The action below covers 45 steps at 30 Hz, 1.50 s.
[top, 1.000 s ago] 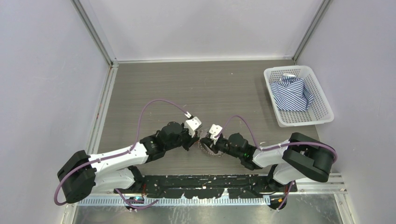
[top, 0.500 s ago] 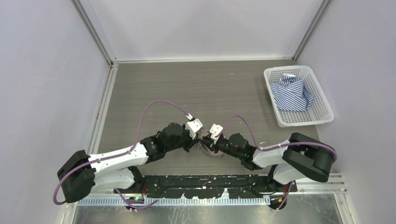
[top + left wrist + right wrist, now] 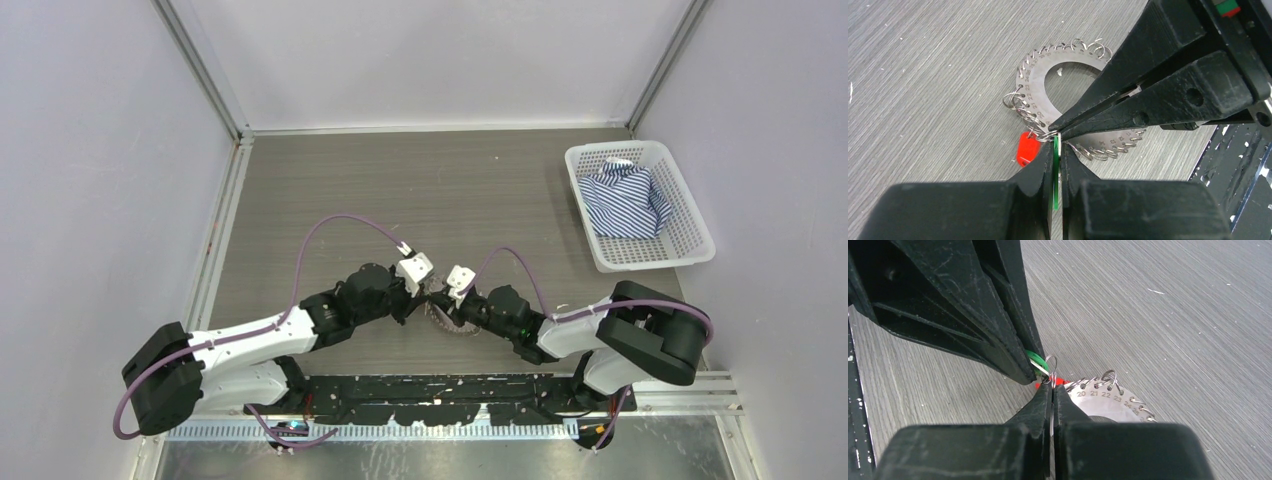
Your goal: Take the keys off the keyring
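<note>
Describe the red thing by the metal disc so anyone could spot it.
On the grey table, between the arms, lies a flat numbered metal disc. Beside its rim sits a small plastic tag, the only red piece among silvery wire rings.

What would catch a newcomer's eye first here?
Two black grippers meet tip to tip at the table's near middle: the left gripper pinches a green tag, the right gripper is shut beside it. Below them lies a numbered metal disc fringed with little wire rings, a red tag beside it.

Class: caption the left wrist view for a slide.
Left claw grips green tag; right claw pinches a loop on the keyring.
</note>
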Motion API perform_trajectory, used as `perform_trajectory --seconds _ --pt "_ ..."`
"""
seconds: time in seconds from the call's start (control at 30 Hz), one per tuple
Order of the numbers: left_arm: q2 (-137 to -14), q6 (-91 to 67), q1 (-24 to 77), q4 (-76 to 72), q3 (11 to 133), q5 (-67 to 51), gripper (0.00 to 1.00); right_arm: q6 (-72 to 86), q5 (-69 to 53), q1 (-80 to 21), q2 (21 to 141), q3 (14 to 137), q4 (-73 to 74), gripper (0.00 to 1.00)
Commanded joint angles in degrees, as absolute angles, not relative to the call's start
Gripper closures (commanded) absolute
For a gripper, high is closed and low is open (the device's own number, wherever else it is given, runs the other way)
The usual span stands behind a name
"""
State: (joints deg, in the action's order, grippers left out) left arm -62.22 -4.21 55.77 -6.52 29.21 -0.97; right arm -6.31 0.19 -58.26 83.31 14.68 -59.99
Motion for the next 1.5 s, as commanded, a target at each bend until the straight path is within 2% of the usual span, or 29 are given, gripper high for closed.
perform_trajectory --seconds 0.0,0.23,0.93,1.07,1.37,1.4,1.43,1.47 --pt "-60.73 -6.76 56.1 -9.74 28.69 3.76 1.0 -7.41 1.99 -58.38 82.16 15.47 -65.55 0.99" --pt "-62.49 -10.82 55.4 -6.73 28.72 11.9 1.0 -7.69 4.04 -58.41 77.54 13.07 -64.7 0.99" --pt "-69.83 -11.46 55.37 -13.73 29.55 6.86 1.0 -5.95 4.92 -58.45 72.15 13.43 -62.36 0.99" --pt "-69.56 -11.92 55.37 -13.26 29.49 10.84 1.0 -4.3 11.21 -58.36 71.76 13.59 -61.02 0.99" --pt "-67.03 -15.76 48.74 -2.84 32.28 20.08 1.0 8.47 30.39 -53.94 70.27 26.76 -29.76 0.98" --pt "-67.43 -16.63 47.69 -2.29 32.71 20.35 1.0 10.11 33.01 -53.54 70.81 28.55 -26.48 0.86" --pt "-68.05 -17.32 46.75 -1.63 33.35 20.37 0.99 11.39 33.98 -53.25 71.3 31.16 -23.46 0.68" --pt "-68.76 -17.69 45.94 -0.82 34.22 19.38 0.89 12.4 34.45 -53.23 71.7 33.03 -20.79 0.48"
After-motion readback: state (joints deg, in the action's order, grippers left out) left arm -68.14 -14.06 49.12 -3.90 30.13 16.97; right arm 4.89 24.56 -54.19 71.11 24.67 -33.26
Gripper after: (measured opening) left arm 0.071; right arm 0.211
